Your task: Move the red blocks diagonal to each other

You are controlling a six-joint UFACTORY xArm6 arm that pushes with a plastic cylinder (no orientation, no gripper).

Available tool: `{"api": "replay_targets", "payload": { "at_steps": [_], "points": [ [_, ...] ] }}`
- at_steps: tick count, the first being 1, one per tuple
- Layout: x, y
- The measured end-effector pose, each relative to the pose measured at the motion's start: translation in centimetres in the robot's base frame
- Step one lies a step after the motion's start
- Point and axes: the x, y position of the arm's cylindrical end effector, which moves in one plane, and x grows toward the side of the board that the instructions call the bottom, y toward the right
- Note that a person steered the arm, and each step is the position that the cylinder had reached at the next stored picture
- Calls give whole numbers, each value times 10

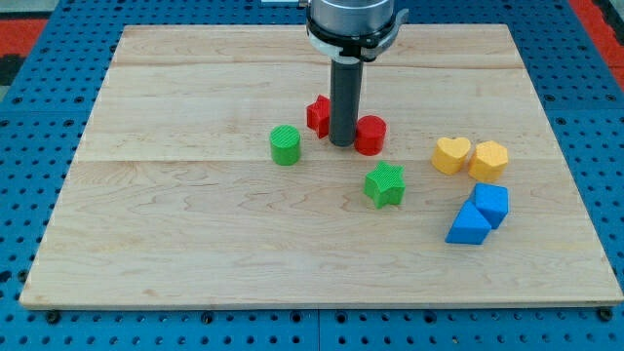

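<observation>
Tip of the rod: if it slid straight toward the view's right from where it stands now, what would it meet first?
My tip sits between the two red blocks. Going right, it would meet the red cylinder almost at once; whether they already touch is unclear.

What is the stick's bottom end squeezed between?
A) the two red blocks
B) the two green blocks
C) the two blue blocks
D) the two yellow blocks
A: my tip sits in the gap between the red block on the view's left and the round red block on the view's right.
</observation>
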Motion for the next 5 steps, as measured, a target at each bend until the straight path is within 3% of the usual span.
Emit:
{"api": "replay_targets", "payload": {
  "at_steps": [5],
  "points": [
    [-31, 12]
  ]
}}
